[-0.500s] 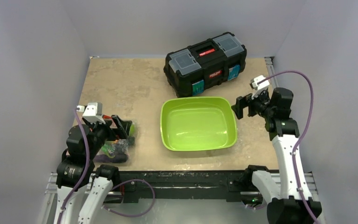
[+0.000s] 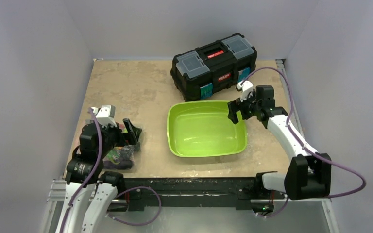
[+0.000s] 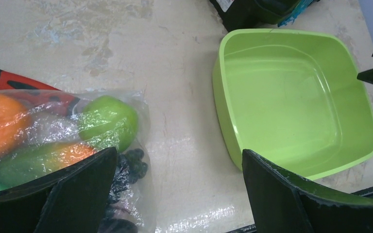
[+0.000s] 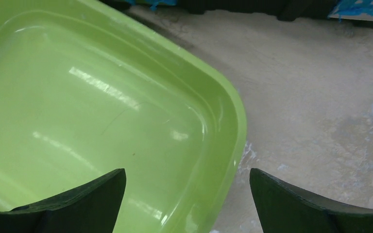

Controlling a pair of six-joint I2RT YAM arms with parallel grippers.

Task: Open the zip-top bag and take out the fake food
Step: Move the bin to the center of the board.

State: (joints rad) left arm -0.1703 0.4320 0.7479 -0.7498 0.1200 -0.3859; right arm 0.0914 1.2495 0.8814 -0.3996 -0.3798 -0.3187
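At the near edge a black rail [image 2: 189, 194] carries the 2 arm bases. Just beyond it on the left, the zip-top bag [image 2: 111, 156] lies flat on the table [image 2: 136, 87], close to the near edge and a little in from the left one. The fake food [image 2: 122, 154] is inside it. The left wrist view shows an orange [image 3: 0, 126], a green apple [image 3: 109, 121], an orange-green mango [image 3: 53, 156] and dark grapes [image 3: 128, 167] pressing against the crinkled film. A red-handled wrench [image 3: 24, 86] shows at the bag's far side; I cannot tell whether it is inside or beneath.

The left gripper [image 2: 130, 132] hangs over the bag's right part with its jaws spread wide and nothing between them. The fingers do not touch the film.

A strip of bare tabletop separates the bag from the green tub [image 2: 207, 145], whose near rim sits close to the table's near edge. The right gripper [image 2: 239, 110] hovers over the tub's far right corner, jaws spread wide, pinching nothing. Right of the tub, a narrow band of table runs to the right edge.

Farther back a black toolbox [image 2: 213, 65] sits angled near the far edge, near the tub's far rim. The widest open stretch is the far left quarter.

The tabletop is beige, mottled and scuffed. Plain grey walls [image 2: 34, 73] close in on the left, back and right.
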